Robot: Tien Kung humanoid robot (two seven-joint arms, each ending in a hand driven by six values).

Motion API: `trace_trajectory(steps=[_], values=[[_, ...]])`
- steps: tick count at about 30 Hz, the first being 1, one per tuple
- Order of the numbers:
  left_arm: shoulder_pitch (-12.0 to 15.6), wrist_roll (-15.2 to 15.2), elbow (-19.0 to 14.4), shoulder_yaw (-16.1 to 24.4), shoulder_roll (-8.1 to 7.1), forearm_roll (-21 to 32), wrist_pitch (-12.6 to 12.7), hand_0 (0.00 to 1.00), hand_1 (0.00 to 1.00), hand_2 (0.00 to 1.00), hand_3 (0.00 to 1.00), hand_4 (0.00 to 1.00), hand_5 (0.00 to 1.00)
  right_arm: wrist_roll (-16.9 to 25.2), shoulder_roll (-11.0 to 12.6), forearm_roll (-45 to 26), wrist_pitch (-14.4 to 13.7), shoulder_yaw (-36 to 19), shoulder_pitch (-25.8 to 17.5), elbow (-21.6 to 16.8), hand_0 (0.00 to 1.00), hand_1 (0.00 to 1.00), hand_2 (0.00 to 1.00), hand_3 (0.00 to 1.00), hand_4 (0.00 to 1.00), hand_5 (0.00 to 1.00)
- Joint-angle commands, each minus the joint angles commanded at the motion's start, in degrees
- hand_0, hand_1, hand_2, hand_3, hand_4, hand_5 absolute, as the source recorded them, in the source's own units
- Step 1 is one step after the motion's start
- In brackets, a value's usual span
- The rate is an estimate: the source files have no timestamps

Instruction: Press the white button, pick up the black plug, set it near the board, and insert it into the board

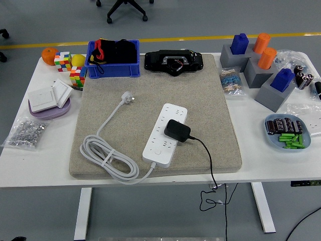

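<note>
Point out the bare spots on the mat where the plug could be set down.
Free: right of the power strip up to the mat edge, and the far band below the blue bin. Crowded: front left, where the white cable coils.
</note>
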State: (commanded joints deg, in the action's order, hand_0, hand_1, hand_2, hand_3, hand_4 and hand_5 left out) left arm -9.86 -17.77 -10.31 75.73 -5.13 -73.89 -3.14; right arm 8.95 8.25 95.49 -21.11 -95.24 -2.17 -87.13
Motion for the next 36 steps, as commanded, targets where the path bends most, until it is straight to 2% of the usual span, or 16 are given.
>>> trace_trajectory(steps=[12, 13, 36], values=[[0.9, -0.2, 0.0, 1.2, 0.14, -1.1, 0.1, 0.707, 0.665, 0.584, 0.678, 0.662, 0.272, 0.5, -0.3, 0.1, -0.4, -0.6, -0.6, 0.1, 0.917, 0.809, 0.751, 0.766, 0.934, 0.601], [0.9, -0.1, 0.0, 1.2, 0.18, -1.0, 0.1, 0.708, 0.666, 0.585, 0.678, 0.661, 0.271, 0.6, -0.3, 0.1, -0.6, -0.7, -0.6, 0.1, 0.917, 0.838, 0.761, 0.766, 0.928, 0.59], [0.2, 0.0, 0.0, 0.5, 0.67, -0.2, 0.2, 0.707, 0.666, 0.584, 0.679, 0.661, 0.271, 0.3, -0.2, -0.1, -0.5, -1.5, -0.3, -0.1, 0.91, 0.838, 0.766, 0.767, 0.917, 0.572]])
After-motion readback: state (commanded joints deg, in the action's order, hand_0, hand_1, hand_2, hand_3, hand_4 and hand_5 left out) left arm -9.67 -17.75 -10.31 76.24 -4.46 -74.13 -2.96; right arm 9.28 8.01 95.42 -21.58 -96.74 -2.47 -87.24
